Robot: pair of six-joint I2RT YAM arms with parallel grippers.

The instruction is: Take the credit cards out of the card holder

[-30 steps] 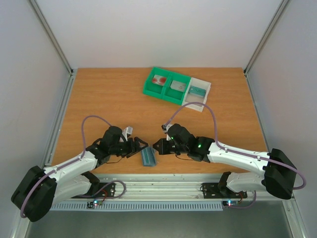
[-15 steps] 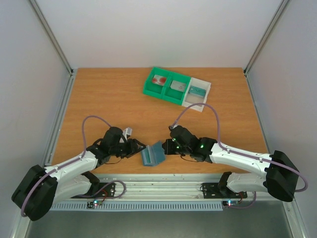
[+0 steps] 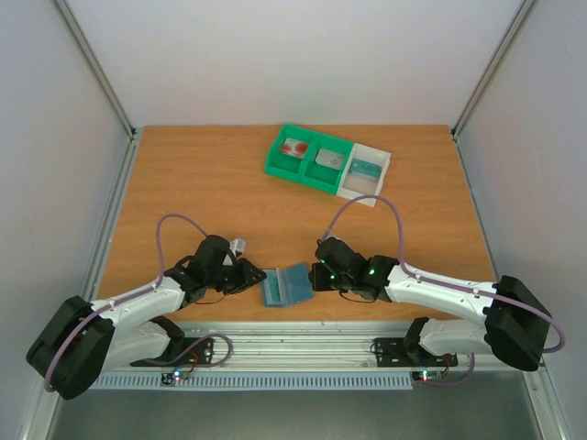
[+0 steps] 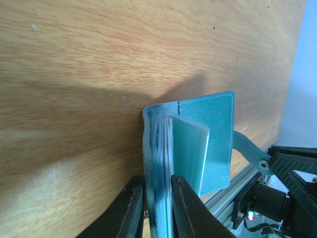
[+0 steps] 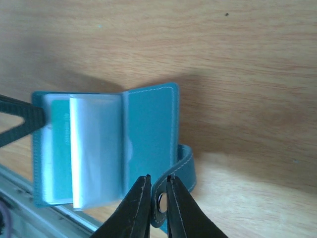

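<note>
The blue-grey card holder (image 3: pixel 284 286) lies spread open near the table's front edge between both arms. My left gripper (image 4: pixel 158 186) is shut on its left half, pinching the stack of clear sleeves (image 4: pixel 161 148). My right gripper (image 5: pixel 158 181) is shut on the holder's snap strap (image 5: pixel 181 168), beside the right cover (image 5: pixel 148 134). A teal-green card (image 5: pixel 60 153) shows inside a clear sleeve. Three credit cards lie in the tray at the back: white with red marks (image 3: pixel 295 148), grey (image 3: pixel 327 158) and teal (image 3: pixel 366 169).
The tray, two green compartments (image 3: pixel 280 165) and one white (image 3: pixel 371 194), stands at the back centre-right. A metal rail (image 3: pixel 303 344) runs just beyond the table's front edge, close under the holder. Frame posts rise at the table's back corners.
The holder stood nearly closed on edge a second ago; now it is spread open. My right gripper drew the right cover rightward by the strap, and my left jaws closed on the left half.
</note>
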